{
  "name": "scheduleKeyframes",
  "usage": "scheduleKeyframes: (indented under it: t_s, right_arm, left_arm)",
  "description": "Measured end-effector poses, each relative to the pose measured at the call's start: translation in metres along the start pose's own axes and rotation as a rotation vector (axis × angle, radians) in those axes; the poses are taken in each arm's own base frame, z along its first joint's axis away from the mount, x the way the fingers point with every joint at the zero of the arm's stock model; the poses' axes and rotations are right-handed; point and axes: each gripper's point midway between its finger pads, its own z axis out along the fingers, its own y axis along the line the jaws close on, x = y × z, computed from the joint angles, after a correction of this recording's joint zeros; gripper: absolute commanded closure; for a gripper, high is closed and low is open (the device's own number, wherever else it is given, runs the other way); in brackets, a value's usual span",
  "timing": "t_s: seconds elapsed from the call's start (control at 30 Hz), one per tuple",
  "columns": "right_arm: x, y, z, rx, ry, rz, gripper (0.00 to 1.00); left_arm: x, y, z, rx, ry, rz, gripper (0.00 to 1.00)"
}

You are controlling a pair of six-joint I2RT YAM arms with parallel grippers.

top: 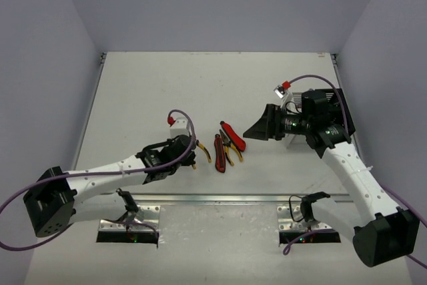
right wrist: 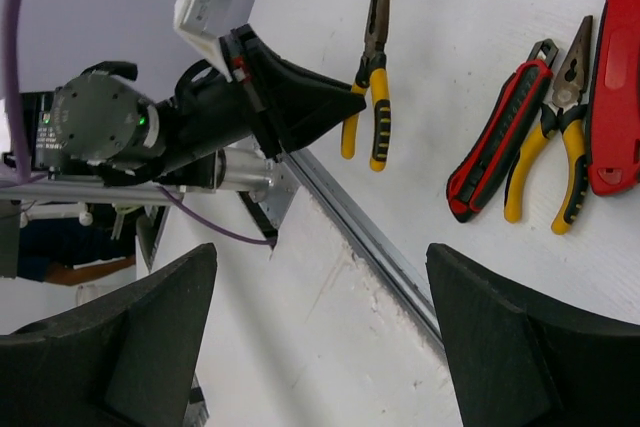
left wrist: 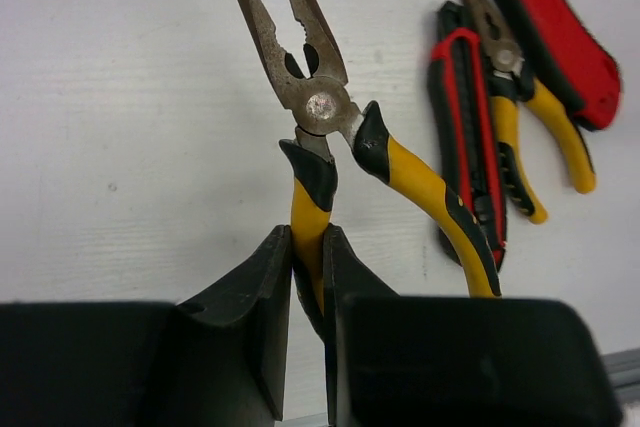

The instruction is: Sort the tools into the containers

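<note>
Barely started, judging by the layout: no tool visibly binned, four out on or above the white tabletop (top: 153,91). Contents of the bins not visible, so cannot rule out one already dropped.

Clamped in the left gripper (left wrist: 308,277): one handle of the long-nose pliers with yellow-and-black handles (left wrist: 320,107). Fingers (left wrist: 250,307) shut down to that handle's thickness, second handle splayed free to the side. Located toward the near side of the table, short of the metal rail (top: 220,198), just left of the other three tools. Lifted off the surface.

Long axis running near-to-far, roughly in line with the gripper's reach. Nose pointing away from the gripper toward the far side, tips slightly apart; handle ends toward the rail. Mostly covered by the gripper in the top view, only yellow handle showing.

Left to sort, lying close together and roughly parallel to the held pliers: red-and-black-handled tool (left wrist: 465,137), small yellow-handled pliers (left wrist: 515,107), flat red-bodied cutter (left wrist: 555,27).

Right gripper (right wrist: 320,347) spread wide, holding nothing, hovering right of that cluster and aimed toward it.

White slatted bin (top: 287,107) and black bin (top: 345,115) at the right side, largely hidden under the right arm. Likely remaining for this tool: carry well across to the right, drop into a bin, minding the right arm in the path.
</note>
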Motion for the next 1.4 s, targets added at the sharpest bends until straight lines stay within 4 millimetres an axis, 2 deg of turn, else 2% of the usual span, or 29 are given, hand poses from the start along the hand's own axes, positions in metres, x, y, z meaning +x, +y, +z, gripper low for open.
scheduleKeyframes:
  t_s: [0.2,0.37,0.47,0.6,0.77,0.9,0.97,1.1,1.17,1.2,1.23,1.27,1.3,1.33,1.4]
  right_arm:
    - [0.011,-0.001,0.012,-0.006,0.038,0.039,0.24]
    - [0.029,0.005,0.04,-0.001,0.104,0.057,0.3]
    - [0.037,0.001,0.053,0.02,0.116,0.085,0.34]
    - [0.048,-0.003,0.071,0.046,0.129,0.126,0.35]
    - [0.06,0.008,0.088,0.04,0.148,0.104,0.43]
    - [0.057,0.011,0.092,0.046,0.122,0.092,0.57]
    - [0.053,0.01,0.091,0.06,0.097,0.088,0.75]
    - [0.044,0.013,0.09,0.058,0.057,0.08,0.97]
    - [0.043,0.012,0.091,0.062,0.05,0.079,1.0]
    - [0.042,0.012,0.091,0.062,0.048,0.077,1.0]
    - [0.042,0.012,0.091,0.061,0.046,0.073,1.0]
    - [0.041,0.013,0.091,0.059,0.044,0.068,1.0]
    - [0.041,0.013,0.091,0.058,0.041,0.065,1.0]
    - [0.04,0.013,0.091,0.061,0.035,0.057,1.0]
    - [0.037,0.012,0.088,0.079,0.016,0.033,1.0]
  left_arm:
    - [-0.003,-0.044,-0.032,0.265,-0.134,0.095,1.0]
    - [-0.005,-0.075,-0.06,0.493,-0.253,0.151,1.0]
    - [-0.009,-0.09,-0.073,0.592,-0.302,0.174,1.0]
    - [-0.015,-0.106,-0.084,0.673,-0.343,0.2,1.0]
    - [-0.004,-0.112,-0.079,0.688,-0.321,0.251,1.0]
    - [0.001,-0.115,-0.08,0.701,-0.309,0.268,1.0]
    - [0.001,-0.118,-0.082,0.712,-0.31,0.272,1.0]
    - [-0.001,-0.123,-0.088,0.735,-0.316,0.279,1.0]
    - [-0.001,-0.124,-0.088,0.738,-0.317,0.281,0.99]
    - [-0.002,-0.124,-0.089,0.738,-0.318,0.282,0.9]
    - [-0.002,-0.124,-0.089,0.736,-0.319,0.282,0.73]
    - [-0.003,-0.124,-0.089,0.734,-0.321,0.283,0.29]
    - [-0.004,-0.124,-0.089,0.73,-0.323,0.282,0.06]
    - [-0.007,-0.124,-0.089,0.724,-0.331,0.276,0.01]
    - [-0.016,-0.124,-0.09,0.691,-0.349,0.254,0.0]
